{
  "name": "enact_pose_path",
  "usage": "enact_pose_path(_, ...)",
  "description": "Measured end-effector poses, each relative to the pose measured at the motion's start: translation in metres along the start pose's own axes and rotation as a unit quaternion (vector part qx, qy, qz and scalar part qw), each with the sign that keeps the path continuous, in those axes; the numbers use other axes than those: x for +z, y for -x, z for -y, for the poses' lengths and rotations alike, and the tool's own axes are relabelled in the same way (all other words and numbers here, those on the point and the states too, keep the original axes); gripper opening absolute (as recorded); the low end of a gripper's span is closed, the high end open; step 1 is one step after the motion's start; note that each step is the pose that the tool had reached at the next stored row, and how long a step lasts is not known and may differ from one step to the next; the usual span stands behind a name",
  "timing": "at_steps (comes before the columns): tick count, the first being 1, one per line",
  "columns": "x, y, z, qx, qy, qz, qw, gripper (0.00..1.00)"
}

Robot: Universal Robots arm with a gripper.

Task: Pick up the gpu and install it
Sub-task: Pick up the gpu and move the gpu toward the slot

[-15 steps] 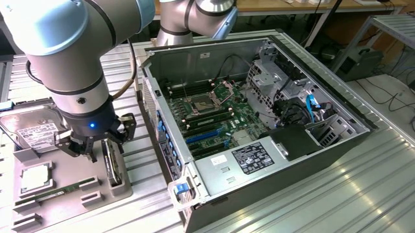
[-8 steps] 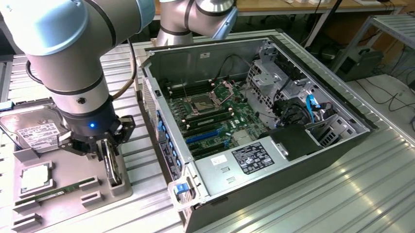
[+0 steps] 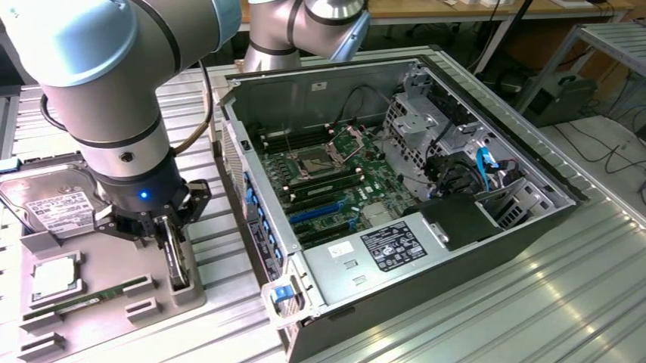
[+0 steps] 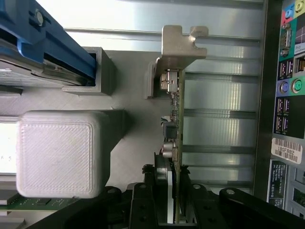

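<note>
On the grey tray (image 3: 106, 261), the gpu (image 4: 176, 119) stands edgewise, clamped in the gripper (image 4: 172, 195).

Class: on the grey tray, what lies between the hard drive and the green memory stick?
A silvery square chip, between hard drive and memory stick, in the exterior view.

gpu (image 4: 177, 109) bracket matt silvery metal; tray (image 4: 128, 71) rough grey plastic; table (image 4: 224, 95) glossy metal
</note>
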State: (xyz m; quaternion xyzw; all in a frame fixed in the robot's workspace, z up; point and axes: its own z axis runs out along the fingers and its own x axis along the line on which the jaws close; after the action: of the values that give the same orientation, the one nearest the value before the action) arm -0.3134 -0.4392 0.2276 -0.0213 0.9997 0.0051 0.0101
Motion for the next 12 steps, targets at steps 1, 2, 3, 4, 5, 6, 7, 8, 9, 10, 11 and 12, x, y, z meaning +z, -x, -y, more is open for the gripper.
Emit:
enact_pose_path(1, 0.0, 0.0, 0.0, 0.0, 0.0, 0.0, 1.0, 0.3)
enact_pose_path(2, 0.0, 0.0, 0.0, 0.0, 0.0, 0.0, 1.0, 0.3)
enact_pose_path(3, 0.0, 0.0, 0.0, 0.0, 0.0, 0.0, 1.0, 0.3)
enact_pose_path(4, 0.0, 0.0, 0.0, 0.0, 0.0, 0.0, 1.0, 0.3)
enact_pose_path(5, 0.0, 0.0, 0.0, 0.0, 0.0, 0.0, 1.0, 0.3)
enact_pose_path(6, 0.0, 0.0, 0.0, 0.0, 0.0, 0.0, 1.0, 0.3)
enact_pose_path(7, 0.0, 0.0, 0.0, 0.0, 0.0, 0.0, 1.0, 0.3)
enact_pose_path(8, 0.0, 0.0, 0.0, 0.0, 0.0, 0.0, 1.0, 0.3)
enact_pose_path(9, -0.0002, 0.0, 0.0, 0.0, 0.0, 0.0, 1.0, 0.3)
enact_pose_path(10, -0.0013, 0.0, 0.0, 0.0, -0.0001, -0.0001, 1.0, 0.3)
enact_pose_path(11, -0.0027, 0.0001, -0.0001, 0.0, 0.0, -0.0002, 1.0, 0.3)
enact_pose_path(12, -0.0046, 0.0001, -0.0001, 0.0, 0.0, -0.0006, 1.0, 0.3)
